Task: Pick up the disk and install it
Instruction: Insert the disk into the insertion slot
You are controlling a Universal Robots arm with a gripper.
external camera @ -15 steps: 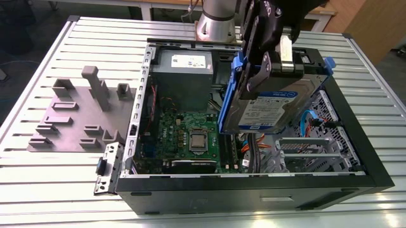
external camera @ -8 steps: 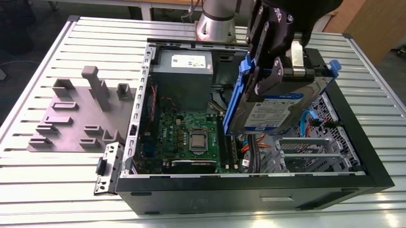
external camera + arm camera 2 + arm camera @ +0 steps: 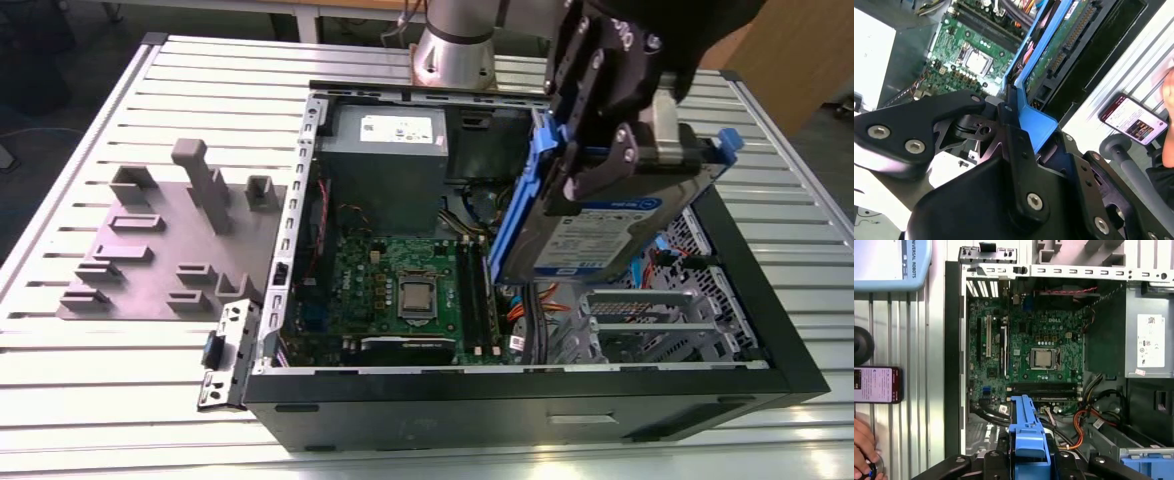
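Gripper (image 3: 623,165) closed tight on the disk (image 3: 603,236) — tilted, aloft over the open computer case (image 3: 534,402)

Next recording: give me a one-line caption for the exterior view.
Gripper holds the blue-framed disk tilted above the open computer case, not yet installed.

The gripper (image 3: 621,165) was black, with silver screw heads. Between its jaws, the disk (image 3: 601,230) showed silver metal, a white-and-blue label and a bright blue frame. Below the jaws, the motherboard (image 3: 400,290) was green, patterned with black slots and a silver socket, inside a black computer case (image 3: 534,410). Farther from the jaws, the power supply (image 3: 387,160) was grey with a white sticker. Close under the jaws ran orange wires (image 3: 1077,422). The table (image 3: 80,380) was pale silver-grey, ribbed in parallel stripes. The fixture plate (image 3: 160,250) was plain matte grey.
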